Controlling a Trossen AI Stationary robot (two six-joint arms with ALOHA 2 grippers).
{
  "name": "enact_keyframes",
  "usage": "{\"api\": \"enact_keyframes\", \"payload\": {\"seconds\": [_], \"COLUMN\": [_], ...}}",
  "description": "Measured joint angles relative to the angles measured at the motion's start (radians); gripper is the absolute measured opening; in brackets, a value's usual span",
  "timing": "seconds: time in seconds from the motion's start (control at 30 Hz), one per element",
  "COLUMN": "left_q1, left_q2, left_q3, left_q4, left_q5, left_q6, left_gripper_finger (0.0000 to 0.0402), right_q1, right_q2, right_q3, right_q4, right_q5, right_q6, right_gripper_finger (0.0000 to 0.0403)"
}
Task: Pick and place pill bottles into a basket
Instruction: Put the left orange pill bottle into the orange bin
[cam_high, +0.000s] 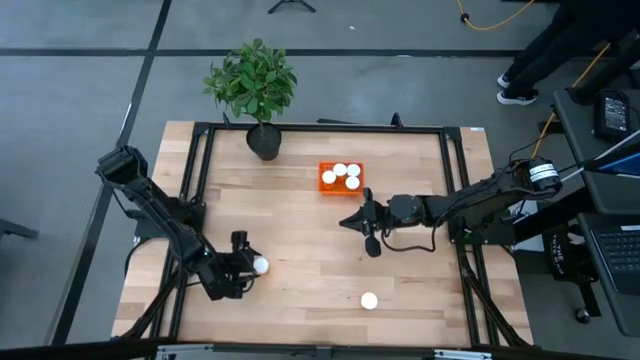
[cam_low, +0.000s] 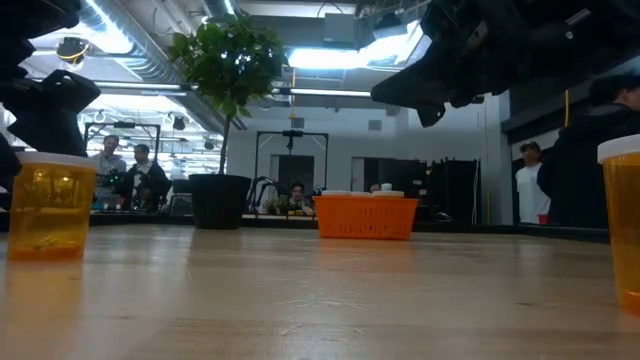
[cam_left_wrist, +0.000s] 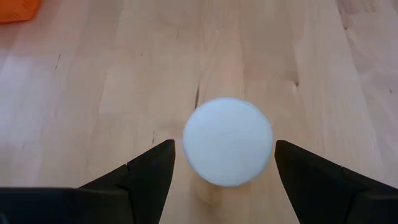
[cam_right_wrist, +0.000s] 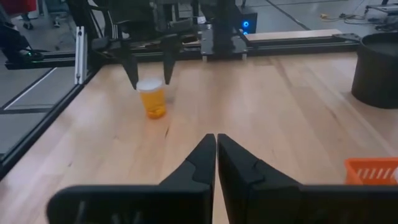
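Left gripper (cam_high: 254, 266) released, fingers straddling bottle (cam_high: 260, 266) near table's near-left edge. Right gripper (cam_high: 366, 222) clenched, mid-table, bare wood around. Basket (cam_high: 341, 178) holds four bottles.

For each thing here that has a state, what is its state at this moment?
Left claw: open, fingers on either side of a bottle, not gripping.
Bottle at left claw: upright on the table, capped.
Lone bottle: upright on the table, capped, untouched.
Basket: holds four capped bottles.
Right claw: shut, empty, above the table near the basket.
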Motion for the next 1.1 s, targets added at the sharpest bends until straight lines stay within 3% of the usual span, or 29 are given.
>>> {"api": "enact_keyframes", "payload": {"seconds": [0.47,1.1], "left_q1": [0.068,0.072], "left_q2": [0.000,0.000], "left_q3": [0.000,0.000], "left_q4": [0.000,0.000], "left_q5": [0.080,0.078], "left_q6": [0.002,0.002], "left_gripper_finger": [0.0271,0.0268], "right_q1": [0.023,0.022], "right_q2": [0.000,0.000], "right_q3": [0.000,-0.001], "right_q4": [0.000,0.000], "right_q5": [0.034,0.035], "right_q6": [0.022,0.020], "right_gripper_finger": [0.0021,0.0021]}}
